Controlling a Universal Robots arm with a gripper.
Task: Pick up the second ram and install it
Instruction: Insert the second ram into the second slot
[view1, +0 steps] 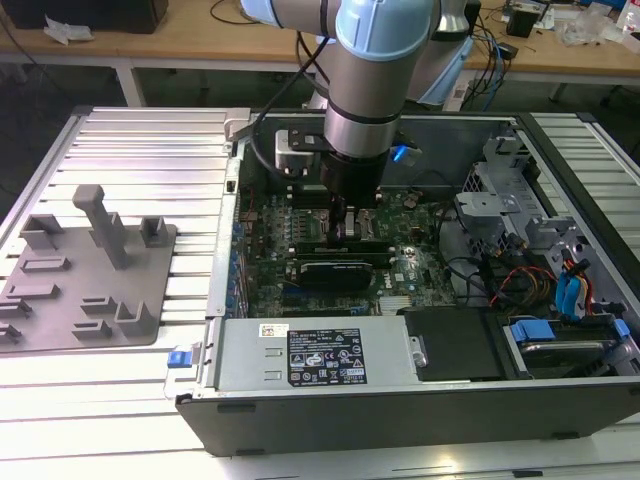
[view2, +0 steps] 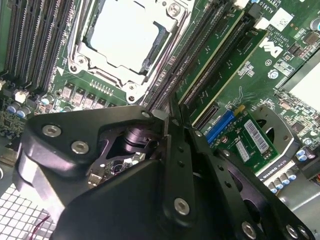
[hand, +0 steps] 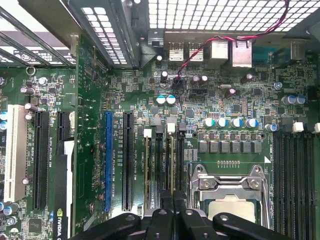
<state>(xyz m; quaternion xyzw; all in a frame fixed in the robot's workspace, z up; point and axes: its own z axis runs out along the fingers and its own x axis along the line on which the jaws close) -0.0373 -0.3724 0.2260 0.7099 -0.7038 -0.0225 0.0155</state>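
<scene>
Ribbed aluminium makes up the surface (view1: 140, 160) that carries everything here, and the biggest thing on it is the open computer case (view1: 420, 400), lying on its side with its green motherboard (view1: 270, 215) facing up. To the exterior view's left of the case sits a grey plastic fixture tray (view1: 85, 275) with upright posts and shallow pockets. The robot arm (view1: 375, 60) comes straight down into the case, over the middle of the board. Along the near wall lies the silver power supply (view1: 310, 352) (labelled on top), and just behind it a black expansion card (view1: 335, 270) stands in its slot. In the second wrist view the square silver-topped processor (view2: 122, 35) sits in its socket, with rows of memory slots (view2: 30, 45) on one side and further slots on the other. The gripper (view2: 172, 125) has its black fingers (hand: 175, 210) drawn close together right above the slots beside the socket; a thin dark edge between them may be the second ram (view2: 171, 111), its lower edge at or in a slot, though I cannot tell whether it is truly clamped or seated.
</scene>
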